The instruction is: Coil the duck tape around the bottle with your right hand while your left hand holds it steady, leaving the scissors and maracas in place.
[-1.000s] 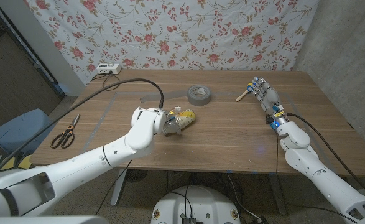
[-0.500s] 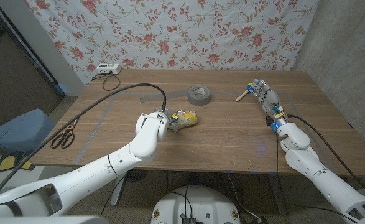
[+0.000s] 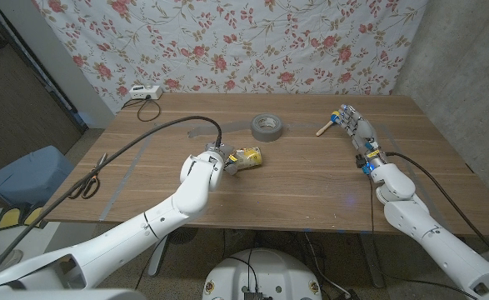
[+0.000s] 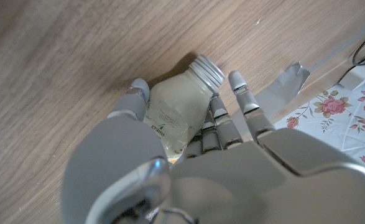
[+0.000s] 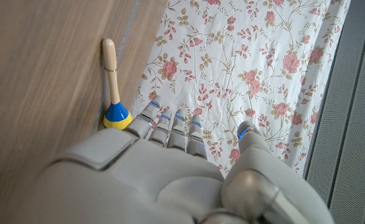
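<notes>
You are working over a wooden table [image 3: 294,179] whose top runs from the floral backdrop to the near edge. On it lie a roll of grey duck tape [image 3: 266,126] at the far middle, a bottle [image 3: 246,157] on its side near the centre, and a maraca [image 3: 328,125] at the far right. A pair of scissors [image 3: 86,182] lies at the left edge, and a white power strip [image 3: 141,92] sits at the far left corner.

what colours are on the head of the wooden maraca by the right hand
Blue above a yellow band on the wooden-handled maraca, clearest in the right wrist view, beside the right hand.
</notes>
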